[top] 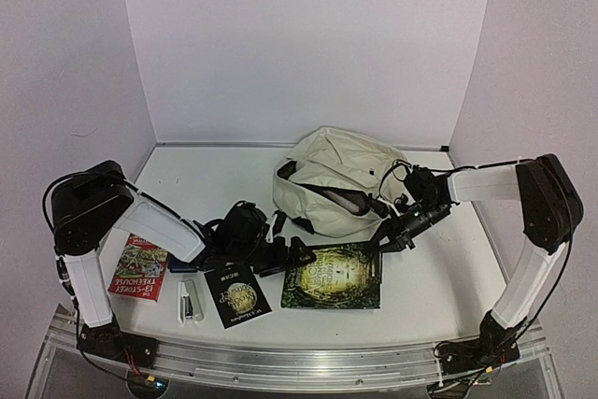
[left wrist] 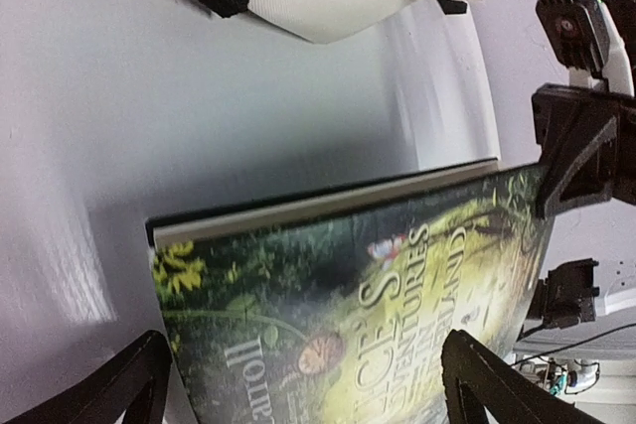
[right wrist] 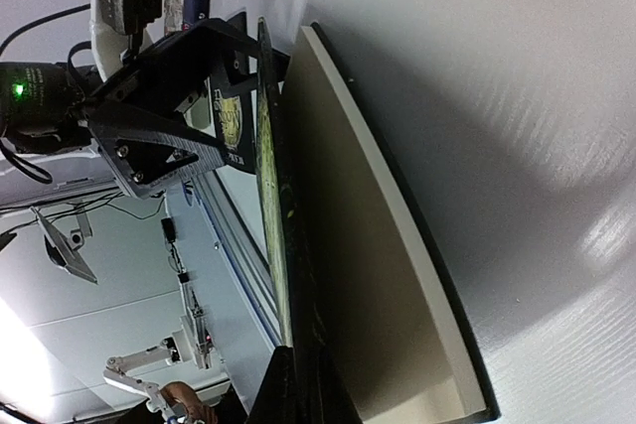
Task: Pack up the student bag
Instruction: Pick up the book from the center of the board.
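Student bag [top: 341, 179] is sitting at the back centre of the white table [top: 439, 296], slumped on its side. It is cream soft fabric, heavily creased, with a black strap running across its front and a black zipper line along the opening.

Writing: a green hardback [top: 332, 276] is lying just in front of the bag. In the left wrist view its cover is showing "ADVENTURES" plus the fragments "ICE'S" and "LAND". A red paperback [top: 138, 263] at near left is showing "13-STOREY TREEHOUSE". A small black book [top: 234, 294] is carrying a round gold emblem, its text too small to read. A white stapler [top: 190, 301] is lying between those two.

Arms: the left arm is reaching low and rightward across the table. The left gripper [top: 297, 254] is holding its jaws wide apart over the hardback's left corner, not closed on it.

The right arm is bending in from the right, wrist angling down beside the bag. The right gripper [top: 388, 238] is pinching together on the hardback's front cover at its far right corner. In the right wrist view, the cover is standing clear of the cream pages.
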Robot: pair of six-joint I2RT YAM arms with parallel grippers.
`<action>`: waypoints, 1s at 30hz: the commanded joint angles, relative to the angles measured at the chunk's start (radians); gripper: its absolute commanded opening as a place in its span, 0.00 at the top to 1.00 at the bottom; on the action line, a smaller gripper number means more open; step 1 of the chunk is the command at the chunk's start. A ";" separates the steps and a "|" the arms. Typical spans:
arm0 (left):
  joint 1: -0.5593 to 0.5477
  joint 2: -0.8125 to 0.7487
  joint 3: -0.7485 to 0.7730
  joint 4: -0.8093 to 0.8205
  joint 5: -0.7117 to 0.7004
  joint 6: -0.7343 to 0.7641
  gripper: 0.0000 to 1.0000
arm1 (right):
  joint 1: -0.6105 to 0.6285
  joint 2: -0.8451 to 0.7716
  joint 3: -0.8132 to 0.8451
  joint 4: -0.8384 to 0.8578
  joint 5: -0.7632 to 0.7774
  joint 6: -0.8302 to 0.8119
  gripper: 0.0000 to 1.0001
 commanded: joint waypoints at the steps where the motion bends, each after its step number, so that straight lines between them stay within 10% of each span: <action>1: 0.009 -0.141 -0.050 0.073 0.025 0.035 0.01 | 0.003 -0.070 0.059 0.036 -0.003 0.025 1.00; 22: 0.014 -0.075 -0.154 0.393 0.146 -0.099 0.01 | 0.003 -0.222 0.099 0.039 -0.140 0.061 1.00; 30: 0.015 -0.082 -0.144 0.523 0.235 -0.124 0.16 | 0.003 -0.219 0.101 0.041 -0.155 0.044 1.00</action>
